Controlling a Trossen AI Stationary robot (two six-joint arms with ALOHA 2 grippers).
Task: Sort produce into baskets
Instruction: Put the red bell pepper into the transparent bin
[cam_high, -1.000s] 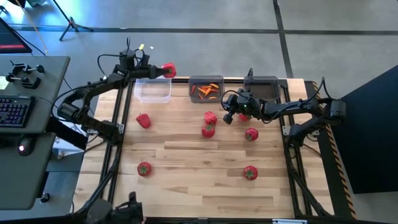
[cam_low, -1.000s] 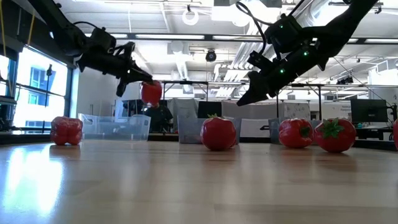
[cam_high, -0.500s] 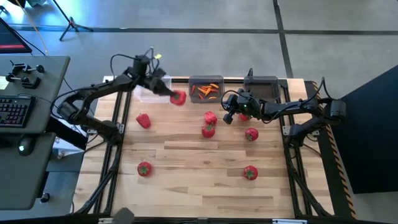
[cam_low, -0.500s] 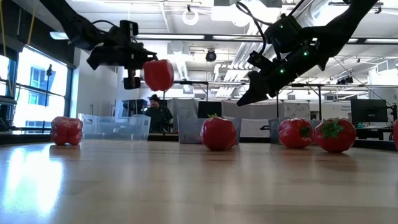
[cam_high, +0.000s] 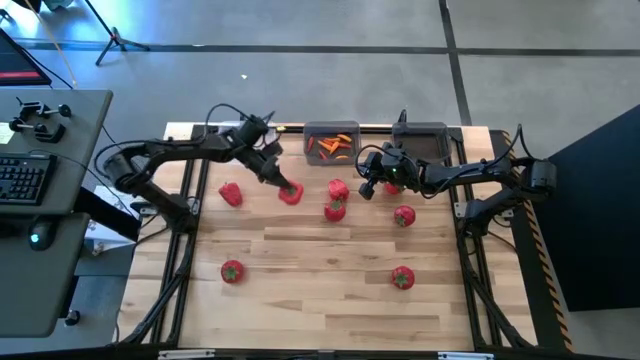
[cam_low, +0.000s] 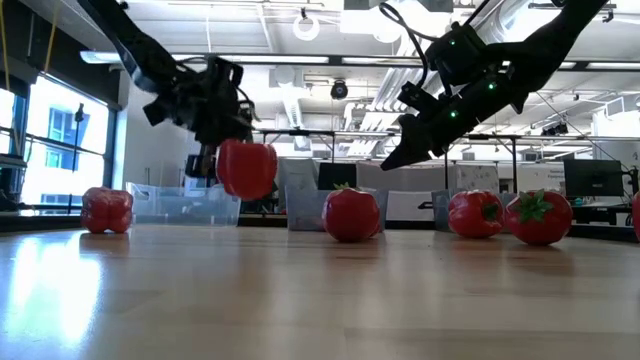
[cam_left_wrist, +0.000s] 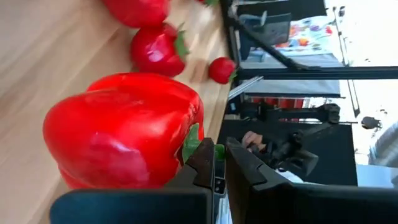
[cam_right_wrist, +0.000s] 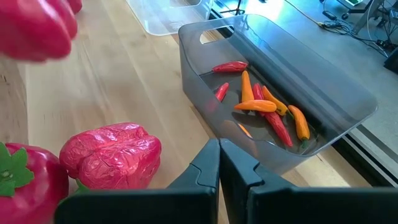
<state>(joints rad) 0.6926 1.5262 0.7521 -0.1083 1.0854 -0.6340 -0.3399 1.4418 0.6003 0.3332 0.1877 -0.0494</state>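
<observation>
Left gripper (cam_high: 280, 180) is over the table's middle-left, fingers pinched tight on the green stem of a red bell pepper (cam_high: 290, 193). In the low view the pepper (cam_low: 246, 168) hangs clear above the wood, just under the gripper (cam_low: 205, 160). Left wrist view shows the pepper (cam_left_wrist: 124, 130) large in the left half, stem caught between the dark fingers (cam_left_wrist: 205, 165).

Right gripper (cam_high: 367, 188) hovers near table centre, fingers fully closed w/ nothing in them; in the low view it sits high above the tabletop (cam_low: 395, 158).

Just below it lie a crinkly red pepper (cam_right_wrist: 112, 155) and a tomato (cam_right_wrist: 31, 180). Another pepper (cam_high: 231, 194) rests at the left, near the held one. Tomatoes are scattered on the table (cam_high: 320, 290): one front-left (cam_high: 232, 270), one front-right (cam_high: 402, 278), one to the right of centre (cam_high: 404, 215).

Along the far edge stand the baskets: a clear one (cam_low: 185, 205) behind the left arm, a grey one (cam_high: 331, 143) w/ thin orange and red chilli pieces (cam_right_wrist: 264, 109), and another grey one (cam_high: 425, 140) at the right, partly hidden by the right arm.
</observation>
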